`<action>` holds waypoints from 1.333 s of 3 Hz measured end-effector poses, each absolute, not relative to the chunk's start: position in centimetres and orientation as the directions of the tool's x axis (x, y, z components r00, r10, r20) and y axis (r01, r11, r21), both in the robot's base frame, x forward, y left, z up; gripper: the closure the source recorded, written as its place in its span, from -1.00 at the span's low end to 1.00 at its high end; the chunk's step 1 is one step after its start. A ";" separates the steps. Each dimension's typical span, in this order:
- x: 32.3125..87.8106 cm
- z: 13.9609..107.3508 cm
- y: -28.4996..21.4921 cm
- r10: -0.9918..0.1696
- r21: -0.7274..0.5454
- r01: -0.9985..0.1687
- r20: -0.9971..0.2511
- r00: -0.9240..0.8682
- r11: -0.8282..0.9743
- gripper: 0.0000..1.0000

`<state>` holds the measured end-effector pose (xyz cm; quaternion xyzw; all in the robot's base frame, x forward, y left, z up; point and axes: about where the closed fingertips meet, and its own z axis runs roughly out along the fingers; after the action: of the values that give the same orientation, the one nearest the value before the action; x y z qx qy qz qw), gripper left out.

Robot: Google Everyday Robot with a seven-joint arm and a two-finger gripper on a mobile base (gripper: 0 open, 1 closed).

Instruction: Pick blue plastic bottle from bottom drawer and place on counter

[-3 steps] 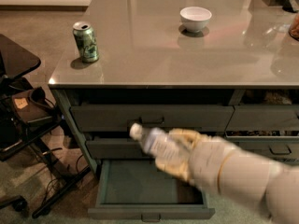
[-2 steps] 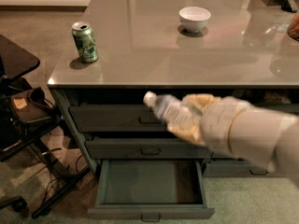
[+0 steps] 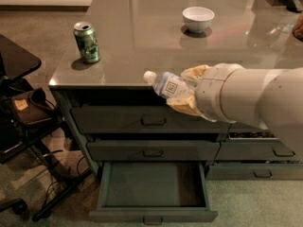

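Holds bottle (image 3: 166, 85) in gripper (image 3: 187, 89), cap sticking out leftward, long axis almost level. Hangs at counter (image 3: 142, 32) edge: counter ahead, open drawer (image 3: 151, 183) well below.

The scene is lit dimly and warmly from above. Pale glare is spread across the glossy counter (image 3: 142, 27), strongest at its far side. A short shadow is cast near-left of the green can (image 3: 87, 42). The gripper (image 3: 187, 90), clamped on the blue plastic bottle (image 3: 165, 83) at the counter's near edge, is lit brightly, while the open bottom drawer (image 3: 151, 215) is left in gloom.
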<state>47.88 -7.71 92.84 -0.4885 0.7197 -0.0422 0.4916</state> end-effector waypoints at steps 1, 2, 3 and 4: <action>49.5 93.6 -5.9 -0.736 -0.536 -0.679 -0.677 -0.009 0.501 1.00; 54.2 96.3 -6.6 -0.712 -0.516 -0.672 -0.702 -0.024 0.531 1.00; 58.6 98.9 -4.2 -0.707 -0.514 -0.683 -0.707 -0.005 0.519 1.00; 59.2 100.4 0.3 -0.704 -0.531 -0.706 -0.707 0.065 0.468 1.00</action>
<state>59.19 0.27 100.43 -0.5157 0.6838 0.0010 0.5161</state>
